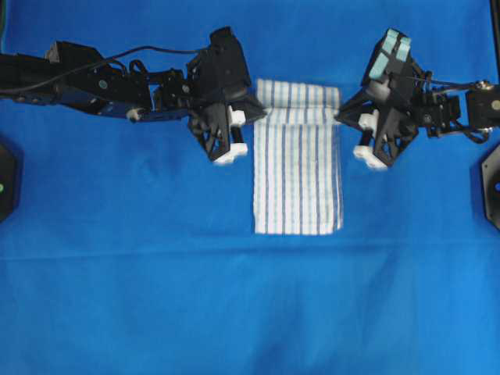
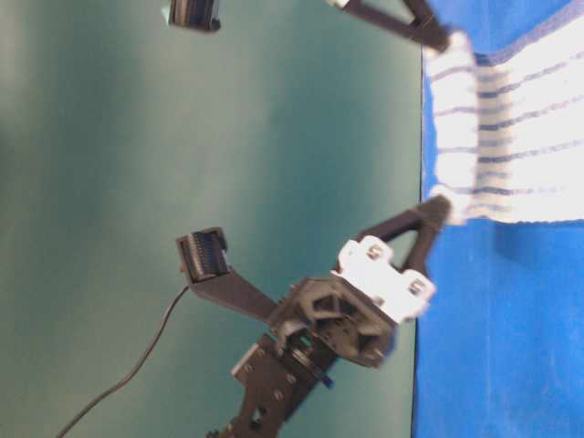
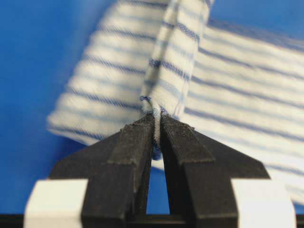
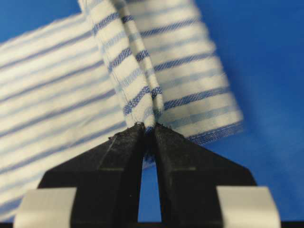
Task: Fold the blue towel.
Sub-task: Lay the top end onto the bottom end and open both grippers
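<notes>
Striped white woven cloth with thin dark-blue lines, the blue towel (image 1: 298,168), lay at the middle of the overhead frame on the large plain blue table cover (image 1: 117,297). Its lower end rested flat, while its upper end was raised and doubled over toward the centre.

You had the left gripper (image 1: 260,112) at the towel's upper left edge, and its black fingers (image 3: 135,152) were pressed together on a pinched corner of the cloth, as the left wrist view showed. You had the right gripper (image 1: 337,117) at the upper right edge, its fingers (image 4: 121,156) likewise nipping a fold of the same towel. In the table-level view both corners hung lifted clear of the cover, with the cloth stretched between them.

By my reading you were mid-fold, carrying the top edge down over the lower half. The next move would ask you to bring both corners toward the bottom of the overhead frame together, keeping the edge taut and level. You would need to set it down square on the lower edge before releasing, or the fold could land skewed.
</notes>
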Robot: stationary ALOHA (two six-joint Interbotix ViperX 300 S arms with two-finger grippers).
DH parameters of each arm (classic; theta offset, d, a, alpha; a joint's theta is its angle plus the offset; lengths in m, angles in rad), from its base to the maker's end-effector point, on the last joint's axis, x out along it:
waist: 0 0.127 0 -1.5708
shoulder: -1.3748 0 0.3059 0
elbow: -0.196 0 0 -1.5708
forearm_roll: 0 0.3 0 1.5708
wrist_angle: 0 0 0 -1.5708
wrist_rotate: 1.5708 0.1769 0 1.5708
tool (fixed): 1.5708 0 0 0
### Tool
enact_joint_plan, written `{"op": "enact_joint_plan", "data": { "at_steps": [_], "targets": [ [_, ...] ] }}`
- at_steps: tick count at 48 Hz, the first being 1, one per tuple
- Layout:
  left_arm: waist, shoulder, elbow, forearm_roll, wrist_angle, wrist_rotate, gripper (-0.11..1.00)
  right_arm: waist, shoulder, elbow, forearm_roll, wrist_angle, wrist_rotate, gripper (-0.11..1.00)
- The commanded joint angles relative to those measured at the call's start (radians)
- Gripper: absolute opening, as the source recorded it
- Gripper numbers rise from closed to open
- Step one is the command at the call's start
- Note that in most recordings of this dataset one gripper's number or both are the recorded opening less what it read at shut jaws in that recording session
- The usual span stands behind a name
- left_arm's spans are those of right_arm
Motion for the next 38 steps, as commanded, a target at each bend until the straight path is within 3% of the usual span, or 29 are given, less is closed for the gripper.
{"op": "enact_joint_plan", "data": {
  "at_steps": [1,19,38],
  "targets": [
    [-0.057,-0.037,0.003,0.002,-0.002,-0.008,0.03,0.071,-0.025,0.002,0.014,0.014,0.011,0.1],
    [-0.239,-0.031,0.014,0.002,0.003,-0.015,0.03,0.259,0.005,0.0,0.046,0.032,0.064,0.1],
    [-0.265,-0.006,0.008,0.0,-0.003,-0.018,0.03,0.313,0.055,-0.014,0.083,0.034,0.066,0.1]
  ]
}}
